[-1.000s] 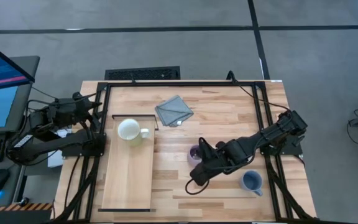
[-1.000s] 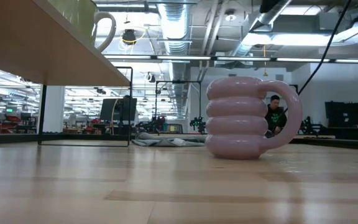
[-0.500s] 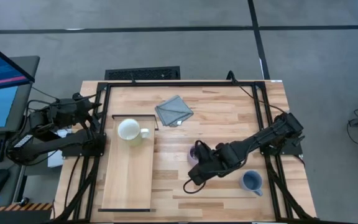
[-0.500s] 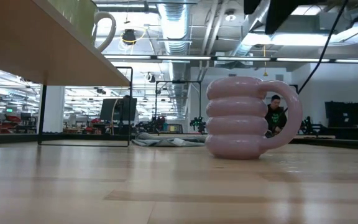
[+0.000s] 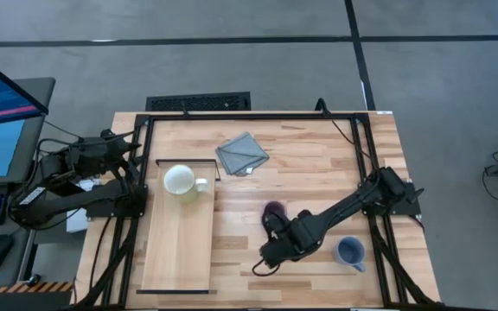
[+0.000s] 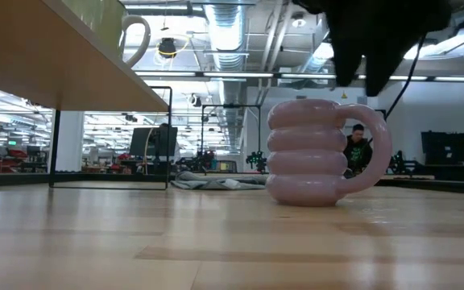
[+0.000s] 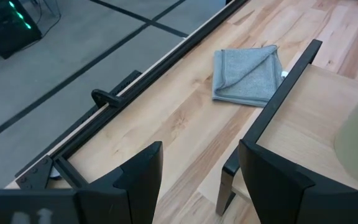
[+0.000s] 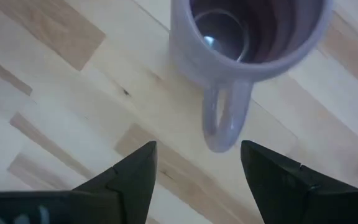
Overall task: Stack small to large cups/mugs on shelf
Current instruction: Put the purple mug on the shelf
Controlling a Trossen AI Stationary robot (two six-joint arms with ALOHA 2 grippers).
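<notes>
The right gripper hung over the ribbed purple mug on the plank tabletop, fingers spread wide either side of its handle and touching nothing. A second before, that arm sat farther back; it had since slid forward past the mug. The left gripper waited open beside the pale-wood shelf, which carried the cream-white mug.

The right tool slides nearer the surface's front edge, now uncovering most of the purple mug, and drops lower
</notes>
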